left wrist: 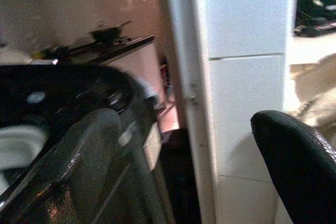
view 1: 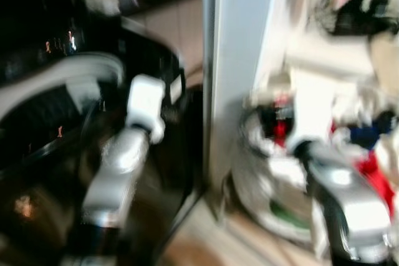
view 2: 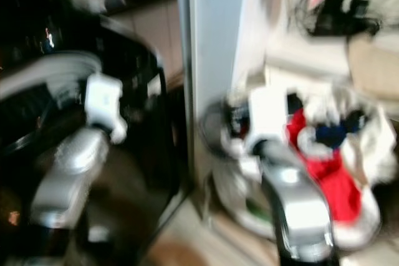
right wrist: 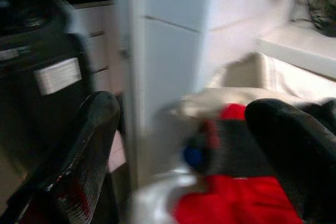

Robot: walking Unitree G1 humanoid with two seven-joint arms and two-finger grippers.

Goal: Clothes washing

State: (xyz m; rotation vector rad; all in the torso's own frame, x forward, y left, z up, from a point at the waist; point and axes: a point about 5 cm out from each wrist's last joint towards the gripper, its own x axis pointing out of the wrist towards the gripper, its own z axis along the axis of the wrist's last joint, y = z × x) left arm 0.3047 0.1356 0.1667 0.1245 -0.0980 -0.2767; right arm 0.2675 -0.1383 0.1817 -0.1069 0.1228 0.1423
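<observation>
Your right pincer [right wrist: 178,156] hangs open just above the red and white clothes [view 2: 330,185] heaped in the basket [view 2: 230,197]. Your left pincer [left wrist: 184,156], open, is beside the black washing machine [view 1: 56,123].

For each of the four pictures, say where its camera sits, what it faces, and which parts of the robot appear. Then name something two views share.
Left and right eye views: from the head, looking down at the black washing machine, white pillar and laundry basket; both silver arms show.
Left wrist view: along the left gripper, facing machine and pillar.
Right wrist view: along the right gripper, facing red clothes.
Shared: both wrist views include the pillar.
</observation>
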